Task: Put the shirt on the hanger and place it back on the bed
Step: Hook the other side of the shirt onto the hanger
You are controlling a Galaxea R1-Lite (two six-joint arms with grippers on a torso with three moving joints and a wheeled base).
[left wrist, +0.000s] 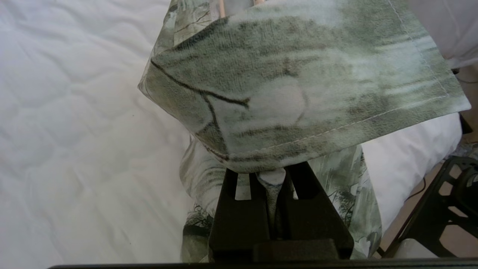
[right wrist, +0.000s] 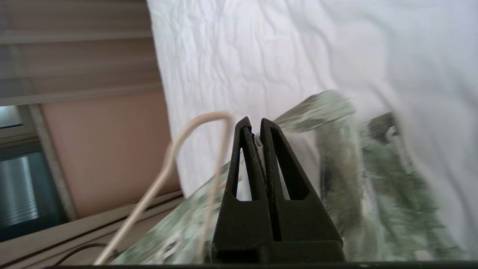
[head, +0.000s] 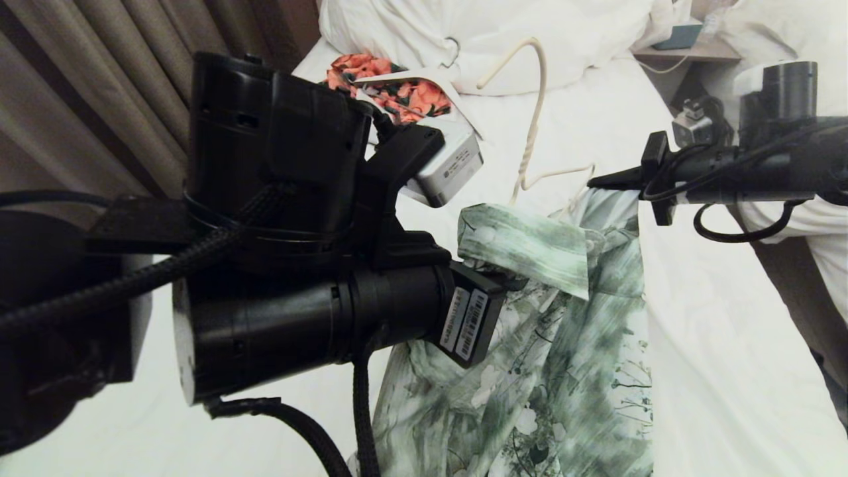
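Shirt [head: 570, 344] in washed green and white hangs in the lower centre of the head view, held up between two robot arms above the bed [head: 715, 344], whose white wrinkled sheet fills the lower right and the lower left corner. Its collar flap folds over near mid-frame.

At left, the bulky black left arm fills most of the frame; the left gripper [left wrist: 275, 175], seen from the wrist view, has its jaws pressed together on a pinch of the shirt's fabric just under the folded collar.

At right of the head view, the right gripper [head: 599, 180] reaches in level from the right edge, its narrow jaws clamped on the shirt's top edge at the shoulder.

Just above the shirt, the cream hanger [head: 535, 126] rises into the upper centre of the frame, its hook curving over in front of a white pillow [head: 477, 40]. Its lower frame runs down into the shirt's neck.

In the upper left centre, an orange-red floral garment [head: 397, 89] lies on the bed beside a silver box [head: 450, 169].
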